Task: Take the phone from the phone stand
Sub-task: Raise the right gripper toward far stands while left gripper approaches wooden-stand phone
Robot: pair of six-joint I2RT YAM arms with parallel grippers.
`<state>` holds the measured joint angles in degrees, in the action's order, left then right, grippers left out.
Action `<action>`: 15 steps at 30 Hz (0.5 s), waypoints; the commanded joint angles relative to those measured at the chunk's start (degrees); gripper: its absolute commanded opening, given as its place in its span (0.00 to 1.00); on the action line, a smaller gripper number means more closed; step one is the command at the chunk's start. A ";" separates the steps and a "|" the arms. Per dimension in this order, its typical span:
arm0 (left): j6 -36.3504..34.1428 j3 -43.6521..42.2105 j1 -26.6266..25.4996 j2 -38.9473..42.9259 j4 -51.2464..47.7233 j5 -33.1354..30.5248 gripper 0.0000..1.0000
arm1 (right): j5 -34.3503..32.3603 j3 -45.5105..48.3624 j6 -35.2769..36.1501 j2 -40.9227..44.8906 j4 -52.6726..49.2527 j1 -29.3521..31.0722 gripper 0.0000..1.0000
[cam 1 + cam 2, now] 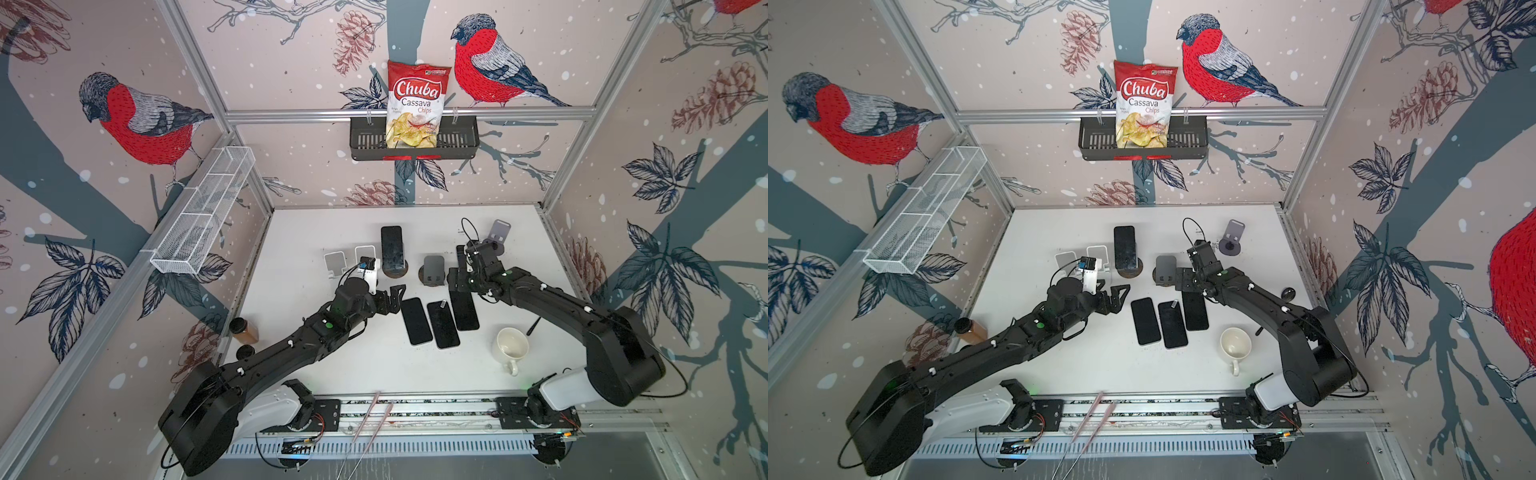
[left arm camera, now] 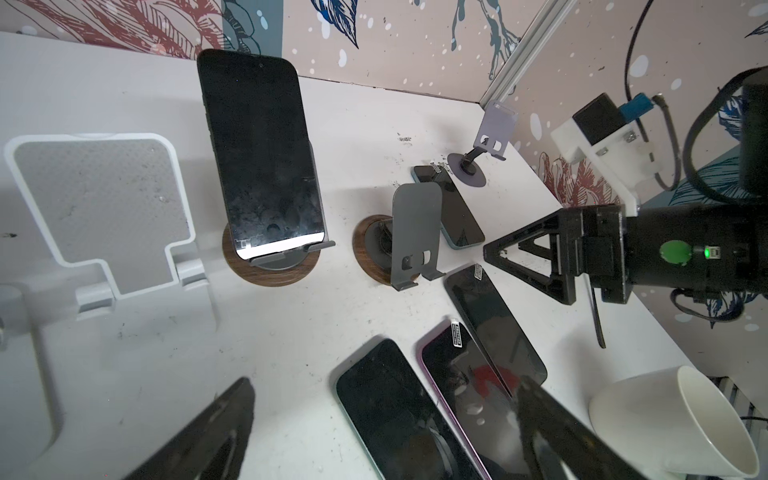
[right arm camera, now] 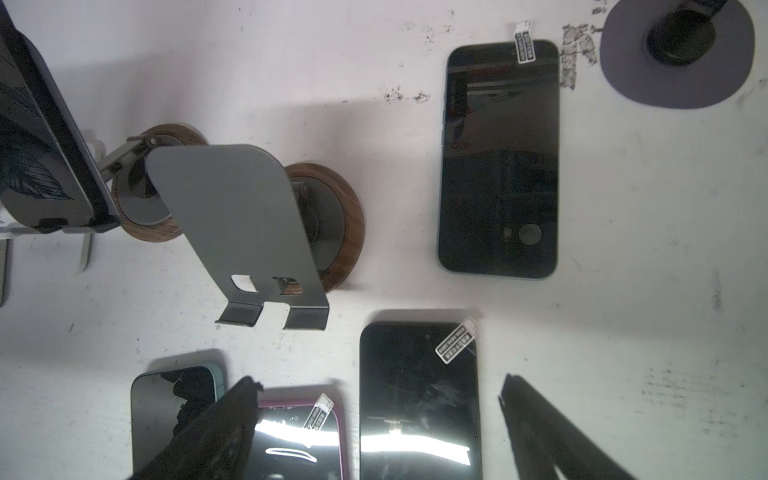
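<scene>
**A:** Where does the phone point(image 1: 392, 248) stand?

**B:** In both top views it leans upright on the phone stand point(image 1: 395, 271) with the round wooden base, at about 12 o'clock from the table's point(image 1: 332, 365) centre. In the left wrist view its bottom edge point(image 2: 266, 245) rests on the stand's two small hooks.

**A:** And the neighbouring stands?

**B:** An empty grey stand point(image 1: 433, 270) on a wooden base sits at 3 o'clock of the loaded one; a purple stand point(image 1: 498, 232) lies farther toward 2 o'clock. Two white stands point(image 1: 336, 262) sit at 9 o'clock, both bare.

**A:** What is the state of each tool?

**B:** The left tool point(image 1: 394, 296) hovers near the table's middle, its fingers spread wide and holding nothing. The right tool point(image 3: 374, 419) hangs above the flat phones, fingers likewise parted and empty.

**A:** Which phones lie flat?

**B:** Three phones point(image 1: 441, 323) lie side by side at 6 o'clock of the empty grey stand. A fourth phone point(image 3: 498, 158) lies between that stand and the purple one. A white mug point(image 1: 512, 344) stands upright at 5 o'clock.
</scene>
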<state>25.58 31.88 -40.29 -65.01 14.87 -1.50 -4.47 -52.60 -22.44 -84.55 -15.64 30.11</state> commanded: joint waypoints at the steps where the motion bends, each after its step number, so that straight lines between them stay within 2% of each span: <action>1: 1.59 1.37 -0.05 -0.43 -1.37 -1.14 0.96 | 0.52 -1.13 0.10 0.70 1.74 0.04 0.94; 10: 3.57 4.29 -0.05 0.64 -7.56 -6.97 0.96 | 0.77 -2.95 0.78 1.44 3.30 0.18 0.94; 15: 5.29 4.77 -0.05 -0.23 -7.88 -8.21 0.96 | 1.70 -3.38 1.55 0.72 4.56 0.30 0.95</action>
<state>29.61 36.16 -40.29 -64.97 7.97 -7.77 -3.60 -55.37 -22.20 -83.57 -13.34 30.26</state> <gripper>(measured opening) 0.963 0.945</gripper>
